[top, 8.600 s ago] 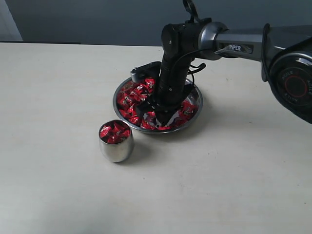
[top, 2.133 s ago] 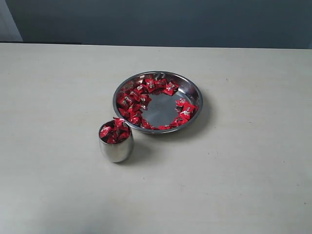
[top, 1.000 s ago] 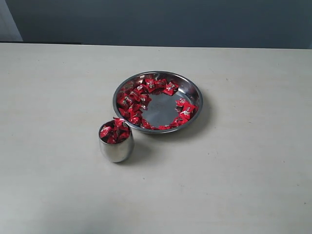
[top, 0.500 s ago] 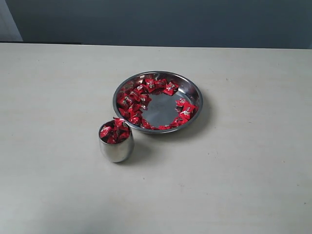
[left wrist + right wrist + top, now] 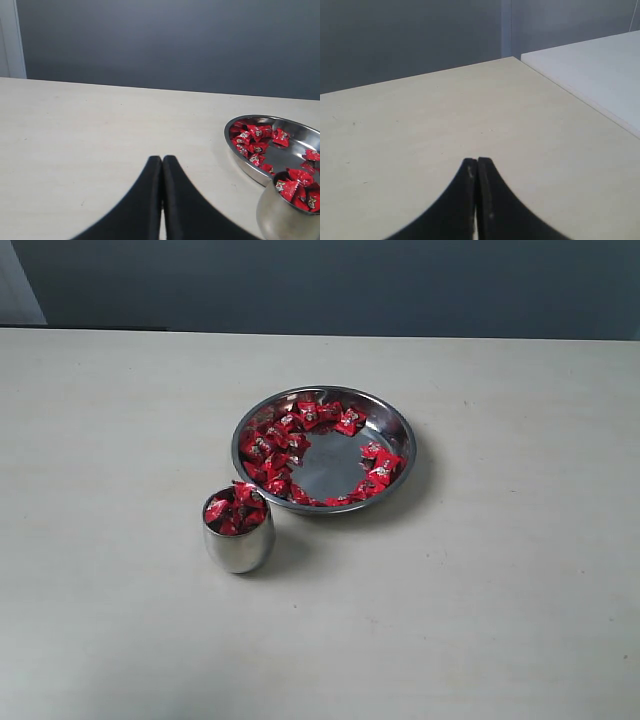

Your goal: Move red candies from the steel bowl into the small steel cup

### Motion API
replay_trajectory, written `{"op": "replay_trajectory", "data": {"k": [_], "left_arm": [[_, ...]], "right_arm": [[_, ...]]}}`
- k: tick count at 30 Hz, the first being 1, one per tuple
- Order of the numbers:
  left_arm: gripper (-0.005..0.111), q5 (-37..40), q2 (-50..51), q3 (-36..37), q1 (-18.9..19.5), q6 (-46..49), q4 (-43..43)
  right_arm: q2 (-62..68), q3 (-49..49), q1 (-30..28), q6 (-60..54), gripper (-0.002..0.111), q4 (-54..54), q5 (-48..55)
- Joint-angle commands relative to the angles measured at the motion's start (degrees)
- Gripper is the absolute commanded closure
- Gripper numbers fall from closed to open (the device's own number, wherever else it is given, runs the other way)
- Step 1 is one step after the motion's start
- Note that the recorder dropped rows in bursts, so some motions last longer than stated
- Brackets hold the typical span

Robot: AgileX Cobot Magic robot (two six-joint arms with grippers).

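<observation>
Pincers are both pressed together and empty: left pincer (image 5: 161, 165), right pincer (image 5: 477, 167). On the worktop (image 5: 500, 620), the steel bowl (image 5: 335, 468) is set just behind and to the right of the heaped small steel cup (image 5: 238, 543). More red candies (image 5: 264, 448) remain ringed in the bowl, but no further pick is judged due. Earlier the right arm was seen in the bowl; now it is gone.

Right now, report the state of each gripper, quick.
Left gripper: closed, holding nothing.
Right gripper: closed, holding nothing.
</observation>
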Motion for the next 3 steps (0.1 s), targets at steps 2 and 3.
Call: {"op": "replay_trajectory", "data": {"k": [2,3], "left_arm": [[0.106,-0.35,-0.30,0.14,-0.37,-0.18,0.23],[0.106,-0.35,-0.30,0.14,-0.37,-0.18,0.23]], "right_arm": [[-0.26,0.16,-0.23,-0.04,0.108,-0.34,-0.44],[-0.26,0.16,-0.23,-0.04,0.108,-0.34,-0.44]]}}
